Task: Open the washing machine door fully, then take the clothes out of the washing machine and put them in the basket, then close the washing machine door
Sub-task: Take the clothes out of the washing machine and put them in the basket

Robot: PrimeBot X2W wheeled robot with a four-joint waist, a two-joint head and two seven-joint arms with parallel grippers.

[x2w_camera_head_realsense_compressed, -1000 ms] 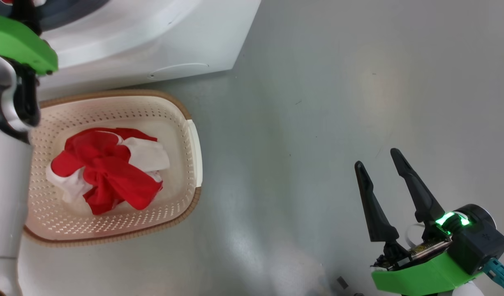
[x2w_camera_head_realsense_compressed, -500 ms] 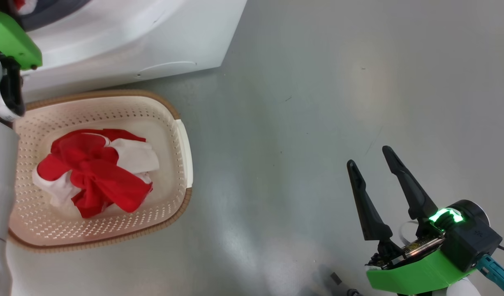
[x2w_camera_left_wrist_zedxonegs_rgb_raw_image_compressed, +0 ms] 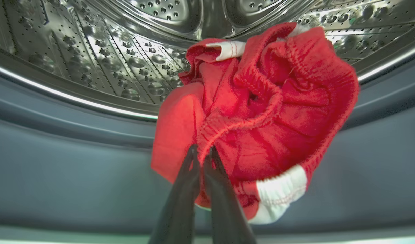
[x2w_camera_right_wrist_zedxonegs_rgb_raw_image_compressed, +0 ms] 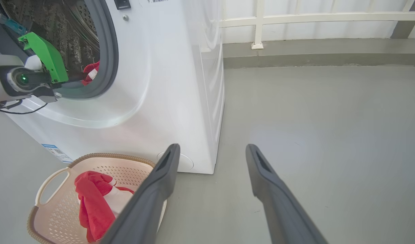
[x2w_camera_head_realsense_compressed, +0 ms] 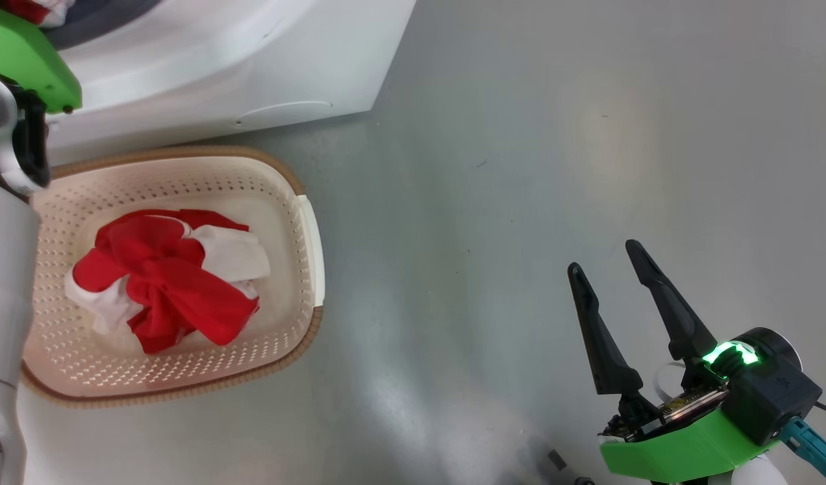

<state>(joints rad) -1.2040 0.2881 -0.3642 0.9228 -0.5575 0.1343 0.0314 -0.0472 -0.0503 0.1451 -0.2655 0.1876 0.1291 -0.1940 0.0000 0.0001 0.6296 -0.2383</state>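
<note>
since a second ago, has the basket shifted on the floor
No. The basket keeps the same gap to the washing machine; the whole head view slid, so the camera moved.

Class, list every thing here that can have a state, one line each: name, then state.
White front-loading washing machine, opening uncovered, garment inside.
Red garment with white trim, at the steel drum mouth, pinched at its hem.
Left gripper, fingers shut on that garment.
Right gripper, open, empty.
Cream perforated plastic basket, on the floor, holding clothes.
Red and white bundle of clothes, crumpled in the basket.
</note>
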